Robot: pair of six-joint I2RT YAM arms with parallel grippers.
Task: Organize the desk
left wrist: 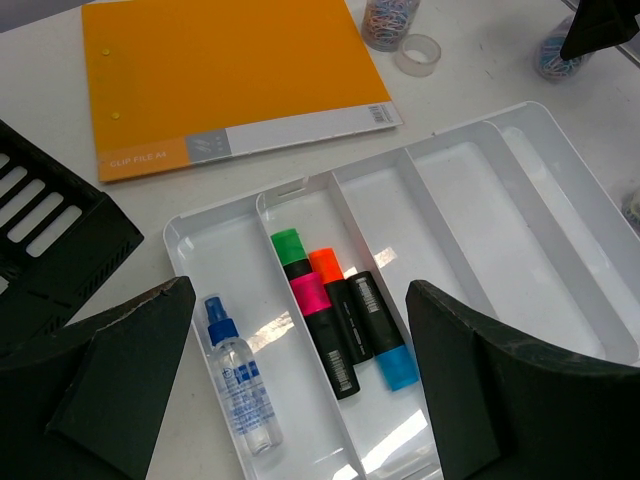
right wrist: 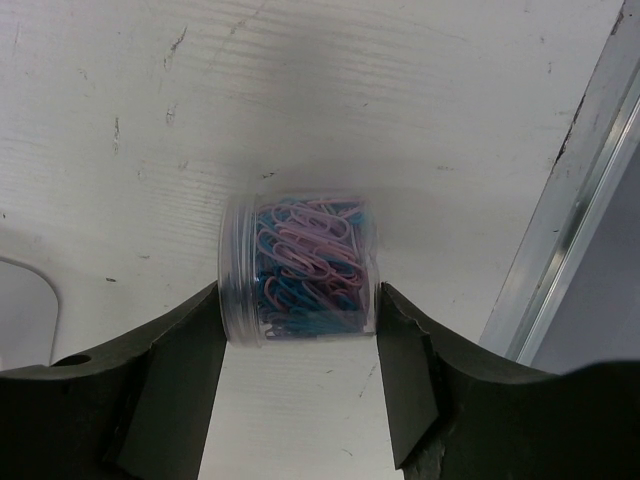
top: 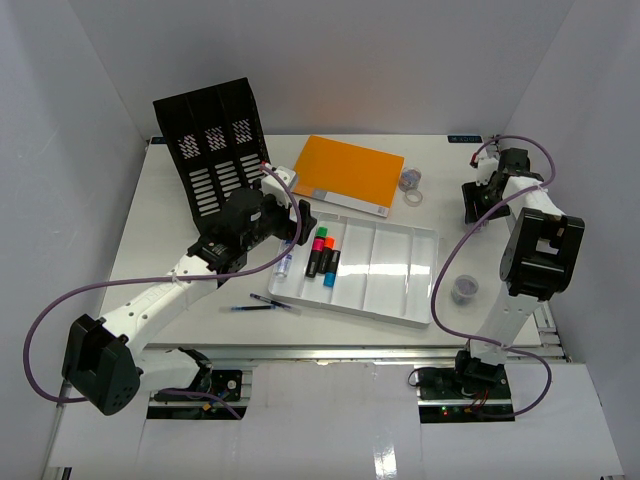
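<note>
The left gripper (left wrist: 297,290), fingers wide apart, hangs over the tray (left wrist: 560,230) (harmless). Farther back, near an edge of the table (right wrist: 350,90), the right gripper (right wrist: 300,300) has its fingers flanking the paper-clip tub (right wrist: 300,265), clamped or not I cannot tell. Its slick round wall could squirt free.

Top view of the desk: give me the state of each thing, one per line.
Left end effector, open, above the tray.
Right end effector, fingers flanking the paper clip jar; grip uncertain.
Tray, partly filled.
Highlighters, capped, lying in the tray.
Spray bottle, lying in the tray.
Orange folder, closed, flat on the desk.
Pen, loose on the desk.
Tape roll, flat on the desk.
</note>
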